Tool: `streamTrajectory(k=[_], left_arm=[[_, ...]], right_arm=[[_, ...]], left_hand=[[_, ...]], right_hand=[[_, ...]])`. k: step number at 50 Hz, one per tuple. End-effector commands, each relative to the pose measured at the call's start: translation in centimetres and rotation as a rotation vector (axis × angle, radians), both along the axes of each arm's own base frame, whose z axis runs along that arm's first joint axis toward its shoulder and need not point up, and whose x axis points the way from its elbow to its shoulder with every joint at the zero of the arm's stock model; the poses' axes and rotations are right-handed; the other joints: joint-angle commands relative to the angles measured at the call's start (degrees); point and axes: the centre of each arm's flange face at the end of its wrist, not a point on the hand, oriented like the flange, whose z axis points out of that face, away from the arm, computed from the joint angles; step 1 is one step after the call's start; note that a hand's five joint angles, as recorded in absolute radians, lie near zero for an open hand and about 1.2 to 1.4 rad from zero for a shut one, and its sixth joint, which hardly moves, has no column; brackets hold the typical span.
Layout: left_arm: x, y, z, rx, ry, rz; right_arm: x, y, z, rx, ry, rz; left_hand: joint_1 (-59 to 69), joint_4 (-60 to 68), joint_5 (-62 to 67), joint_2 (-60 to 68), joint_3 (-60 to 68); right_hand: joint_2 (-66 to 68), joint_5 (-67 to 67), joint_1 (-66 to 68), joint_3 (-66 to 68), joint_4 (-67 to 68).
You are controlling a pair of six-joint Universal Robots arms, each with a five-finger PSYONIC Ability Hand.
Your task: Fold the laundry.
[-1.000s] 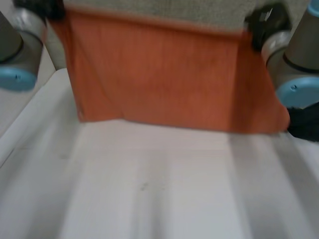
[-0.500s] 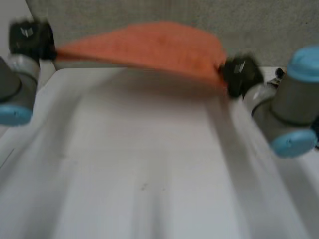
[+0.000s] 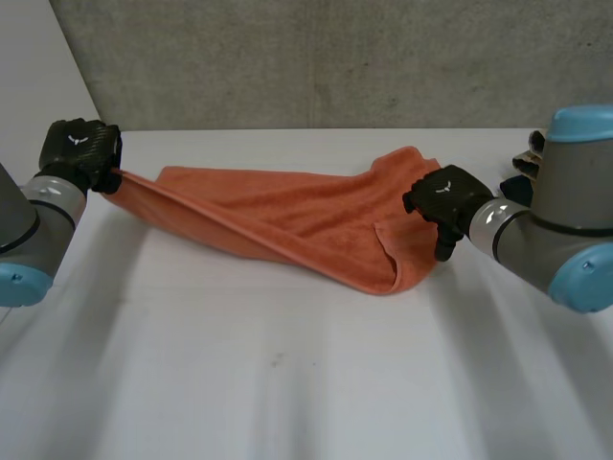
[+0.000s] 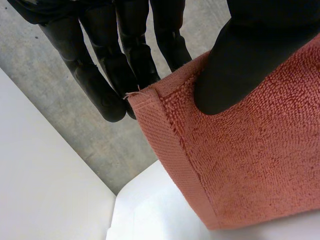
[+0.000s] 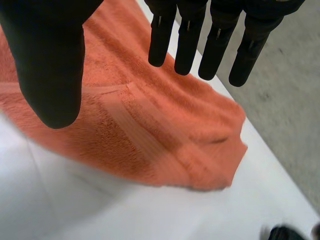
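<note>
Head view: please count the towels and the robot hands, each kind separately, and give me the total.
Orange towel: 1
Black hands: 2 (left hand, right hand)
Total: 3

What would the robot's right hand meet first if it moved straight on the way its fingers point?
Probably the orange towel, lying just ahead of the right hand; depth is unclear.

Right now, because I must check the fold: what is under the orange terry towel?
The white table shows around the orange terry towel and beneath the corner pinched by the left hand. Whatever lies under its middle is covered.
</note>
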Motion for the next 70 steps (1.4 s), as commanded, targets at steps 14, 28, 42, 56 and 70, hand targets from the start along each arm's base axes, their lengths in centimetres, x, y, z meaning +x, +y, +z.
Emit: streamTrajectory(k=[14,28,42,56,70], left_arm=[[-0.2,1.1,0.2,0.014,0.003,-0.028],[-0.5,1.6,0.8,0.017,0.003,-0.034],[-0.2,1.8,1.0,0.033,0.004,-0.025],[1.3,5.1,2.2,0.207,-0.05,0.024],[4.3,12.4,0.9,0.609,-0.481,-0.098]], right_arm=[[2.4,-4.5,-4.0,-0.183,0.156,0.39],[3.8,-6.2,-7.5,-0.154,0.141,0.409],[2.7,-7.3,-6.7,-0.145,0.174,0.292],[-6.7,-2.3,-0.7,0.177,0.352,-0.037],[-11.6,2.9,-0.4,0.353,0.454,-0.136]], left_hand=[[14.86,11.35,13.53,11.38,11.86],[14.86,11.35,13.53,11.38,11.86],[14.86,11.35,13.53,11.38,11.86],[14.86,11.35,13.53,11.38,11.86],[14.86,11.35,13.53,11.38,11.86]], right_hand=[[2.76,4.47,1.74,2.49,2.86],[3.26,4.97,2.24,2.99,3.37],[52.57,54.28,51.55,52.3,52.68],[52.57,54.28,51.55,52.3,52.68],[52.57,54.28,51.55,52.3,52.68]])
